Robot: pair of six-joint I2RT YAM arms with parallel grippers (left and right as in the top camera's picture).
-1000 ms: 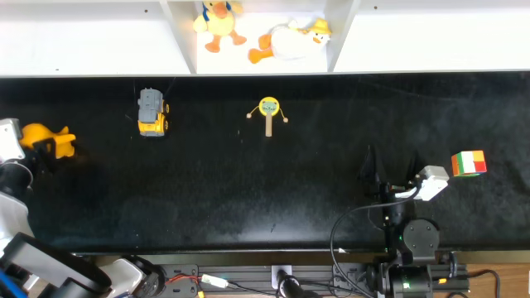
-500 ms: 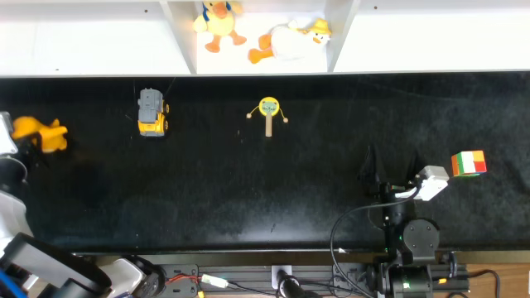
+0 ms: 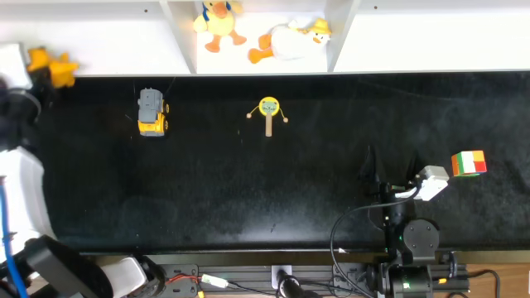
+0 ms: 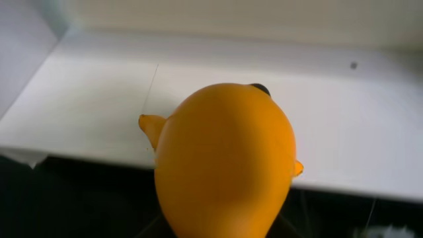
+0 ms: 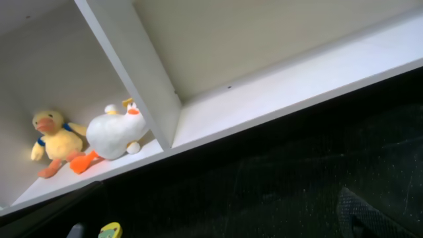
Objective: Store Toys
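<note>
My left gripper (image 3: pixel 40 69) is shut on an orange plush toy (image 3: pixel 55 64) at the far left, at the mouth of the white shelf's left compartment (image 3: pixel 108 41). In the left wrist view the orange toy (image 4: pixel 225 172) hangs just before the shelf floor (image 4: pixel 92 112). A yellow and grey truck (image 3: pixel 152 112), a small rattle drum (image 3: pixel 268 111) and a coloured cube (image 3: pixel 468 162) lie on the black mat. My right gripper (image 3: pixel 389 170) stands open at the right, holding nothing.
A yellow duck (image 3: pixel 217 20) and a white duck (image 3: pixel 290 40) sit in the middle compartment; the right wrist view also has the yellow duck (image 5: pixel 53 142) and white duck (image 5: pixel 115 132). The right compartment (image 3: pixel 431 33) holds nothing. Upright dividers (image 5: pixel 132 73) separate the compartments.
My left arm has carried the orange toy from the mat's left edge up to the left shelf compartment. The right arm has not moved.
</note>
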